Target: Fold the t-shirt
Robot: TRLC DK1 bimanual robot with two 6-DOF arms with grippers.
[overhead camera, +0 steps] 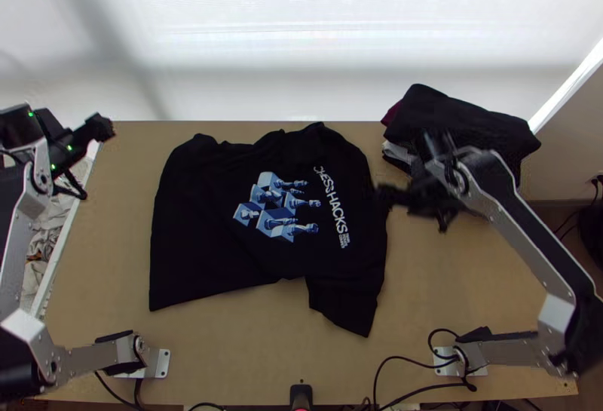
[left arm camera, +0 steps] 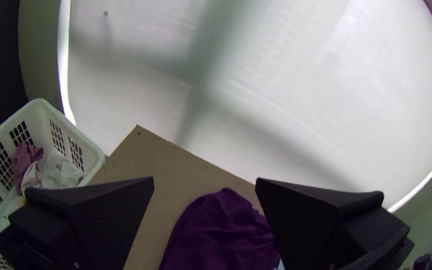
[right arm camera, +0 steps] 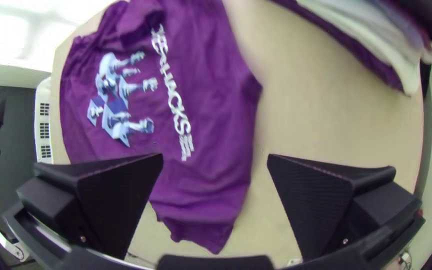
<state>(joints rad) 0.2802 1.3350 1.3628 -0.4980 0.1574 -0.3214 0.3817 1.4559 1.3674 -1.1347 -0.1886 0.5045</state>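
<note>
From where I stand, the right gripper (overhead camera: 412,207) registers as a blur in the top view; the smallest print on the t-shirt (overhead camera: 203,237) is illegible. The left wrist view's edge truncates the basket (left arm camera: 43,122). In the right wrist view, the upper edge truncates the shirt and clothing stack (right arm camera: 366,42); one finger (right arm camera: 113,205) obscures part of the shirt.

T-shirt (overhead camera: 203,237) matt cloth, softly creased (print smooth on top). Table (overhead camera: 241,343) wood, smooth, low sheen. Basket (left arm camera: 43,125) hard plastic — smooth. Fingers (right arm camera: 316,200) matt, finely ribbed. Arm link (overhead camera: 524,234) metal-looking — dull satin. Stacked clothes (overhead camera: 467,121) matt cloth.
</note>
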